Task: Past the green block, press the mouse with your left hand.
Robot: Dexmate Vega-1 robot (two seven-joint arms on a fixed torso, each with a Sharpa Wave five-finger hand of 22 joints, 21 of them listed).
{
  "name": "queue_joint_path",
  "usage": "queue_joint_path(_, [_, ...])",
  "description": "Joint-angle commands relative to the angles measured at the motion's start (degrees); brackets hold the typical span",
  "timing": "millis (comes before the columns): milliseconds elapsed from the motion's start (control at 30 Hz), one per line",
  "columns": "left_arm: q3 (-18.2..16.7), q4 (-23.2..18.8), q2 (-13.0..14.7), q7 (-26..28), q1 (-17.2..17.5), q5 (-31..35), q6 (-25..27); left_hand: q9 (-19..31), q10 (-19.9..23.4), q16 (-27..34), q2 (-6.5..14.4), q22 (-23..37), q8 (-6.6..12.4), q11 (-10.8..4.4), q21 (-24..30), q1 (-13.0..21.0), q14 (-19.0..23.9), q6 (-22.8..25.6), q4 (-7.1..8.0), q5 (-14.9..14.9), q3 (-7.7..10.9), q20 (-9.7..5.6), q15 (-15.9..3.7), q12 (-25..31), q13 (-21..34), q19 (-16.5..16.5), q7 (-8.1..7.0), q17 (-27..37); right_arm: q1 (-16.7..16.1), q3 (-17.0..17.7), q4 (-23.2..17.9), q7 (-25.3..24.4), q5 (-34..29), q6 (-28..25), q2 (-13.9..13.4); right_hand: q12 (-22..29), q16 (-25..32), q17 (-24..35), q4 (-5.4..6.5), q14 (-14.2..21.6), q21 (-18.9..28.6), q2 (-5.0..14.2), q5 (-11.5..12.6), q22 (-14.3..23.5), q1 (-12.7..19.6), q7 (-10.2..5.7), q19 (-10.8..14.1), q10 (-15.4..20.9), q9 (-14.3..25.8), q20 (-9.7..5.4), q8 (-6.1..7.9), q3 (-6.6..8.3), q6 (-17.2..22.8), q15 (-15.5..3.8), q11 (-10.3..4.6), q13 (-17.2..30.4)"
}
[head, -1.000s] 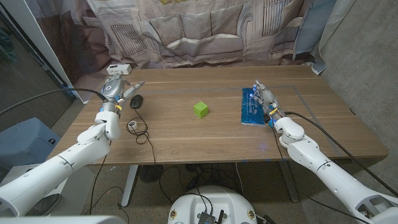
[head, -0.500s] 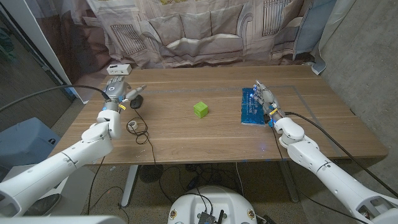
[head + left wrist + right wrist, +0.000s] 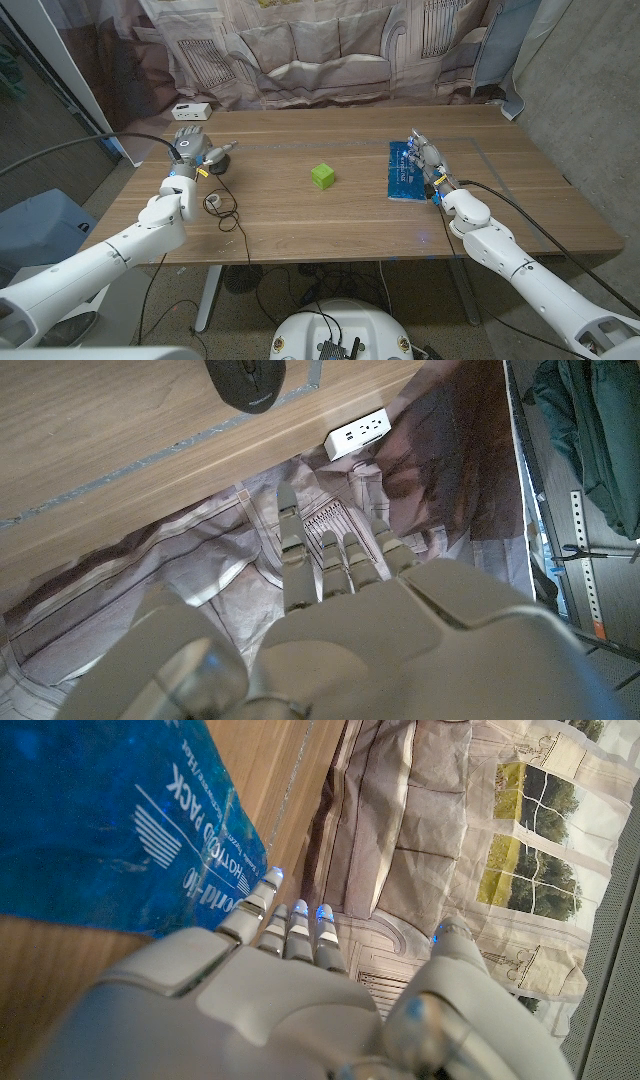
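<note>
The black mouse (image 3: 246, 380) near the desk's (image 3: 330, 215) left edge awaits pressing; our left hand (image 3: 190, 147), released, hovers over it and must descend.

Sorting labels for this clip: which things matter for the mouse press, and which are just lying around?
Job: mouse, green block, left hand.
Lying about: blue gel pack by the right hand, white power strip, cable.

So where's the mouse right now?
In the head view the mouse sits on the robot's left side of the table, mostly hidden behind the left hand, with the white power strip beyond it and the green block toward the middle.
</note>
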Motion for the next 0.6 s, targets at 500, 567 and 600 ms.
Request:
queue_joint_path(500, [3.42, 3.43, -1.74, -2.37, -2.33, 0.9, 0.22, 0.14, 0.0, 0.38, -0.08, 0.34, -0.37, -0.62, -0.26, -0.74, 0.05, 1.35, 0.29, 0.35, -0.52, 0.03, -0.16, 0.54, 0.14, -0.19, -1.11, 0.25, 0.35, 0.05, 0.12, -0.25, 0.1, -0.76, -0.12, -0.14, 0.19, -0.09, -0.1, 0.58, -0.42, 0.51, 0.07, 0.11, 0.16, -0.12, 0.53, 0.66, 0.14, 0.45, 0.0, -0.07, 0.74, 0.36, -0.27, 0.14])
queue_joint_path(567, [3.78, 3.68, -1.93, -2.39, -2.43, 1.15, 0.46, 0.14, 0.15, 0.48, -0.07, 0.34, -0.32, -0.57, -0.27, -0.8, 0.23, 1.76, 0.31, 0.39, -0.58, -0.1, -0.2, 0.63, 0.13, -0.15, -0.98, 0.25, 0.4, 0.07, 0.23, -0.3, 0.14, -0.74, -0.02, -0.14, 0.19, -0.1, -0.1, 0.6, -0.44, 0.52, 0.07, 0.11, 0.16, -0.13, 0.54, 0.67, 0.14, 0.43, 0.0, -0.08, 0.74, 0.36, -0.22, 0.14])
queue_joint_path(600, [3.88, 3.83, -2.03, -2.34, -2.47, 1.17, 0.5, 0.14, 0.15, 0.49, -0.07, 0.34, -0.35, -0.56, -0.27, -0.82, 0.25, 1.79, 0.32, 0.4, -0.59, -0.18, -0.2, 0.63, 0.13, -0.14, -0.98, 0.24, 0.47, 0.0, 0.36, -0.16, 0.04, -0.67, -0.07, -0.14, 0.19, -0.1, -0.11, 0.6, -0.46, 0.53, 0.07, 0.11, 0.16, -0.1, 0.52, 0.68, 0.14, 0.46, 0.0, -0.08, 0.75, 0.35, -0.23, 0.14])
